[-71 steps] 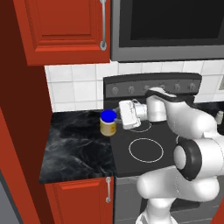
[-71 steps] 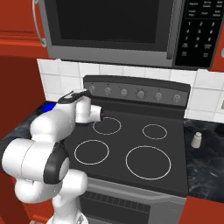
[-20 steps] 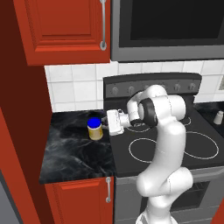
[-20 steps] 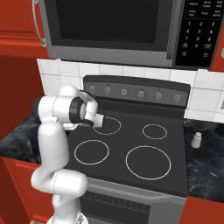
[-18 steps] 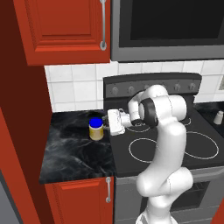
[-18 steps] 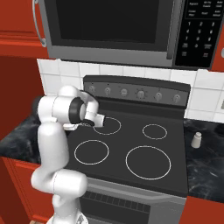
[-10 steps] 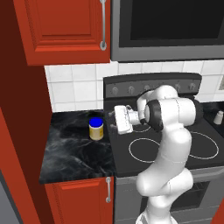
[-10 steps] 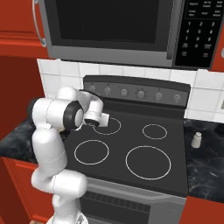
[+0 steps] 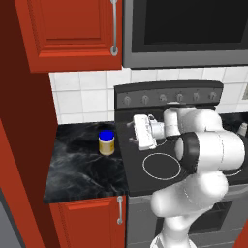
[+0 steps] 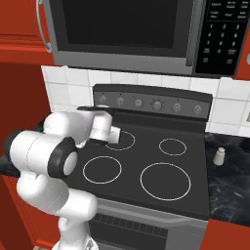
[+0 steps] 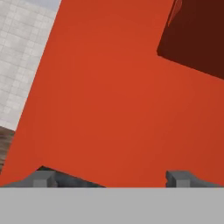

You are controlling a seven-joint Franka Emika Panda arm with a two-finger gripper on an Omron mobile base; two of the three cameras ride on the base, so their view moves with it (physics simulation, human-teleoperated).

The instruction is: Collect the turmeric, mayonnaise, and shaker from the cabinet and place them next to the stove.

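1. The cabinet (image 9: 72, 34), glossy red, hangs above the left end of the worktop (image 9: 77, 169) with its door shut and the silver handle (image 9: 114, 26) at its right edge. The turmeric is not visible, so it is probably behind that door.

2. The mayonnaise (image 9: 106, 142), blue lid up, stands upright on the black marble worktop, towards the back and near the right edge, just beside the stove (image 9: 164, 167). That fits the task's wording of "next to the stove", so this jar looks delivered.

3. The gripper (image 9: 132, 132) hovers over the stove's left rear corner, apart from the jar, fingers spread wide and empty. In the hand view the two fingertips (image 11: 43, 178) stand far apart with nothing between them and face a red panel, so the hand points sideways away from the cooktop, presumably to clear the jar without knocking it.

4. The shaker (image 10: 219, 156) sits upright on the worktop at the far right of the stove, near its right edge, so it too seems placed.

5. Judged from this, the turmeric remains; reaching it will likely mean opening the cabinet again.
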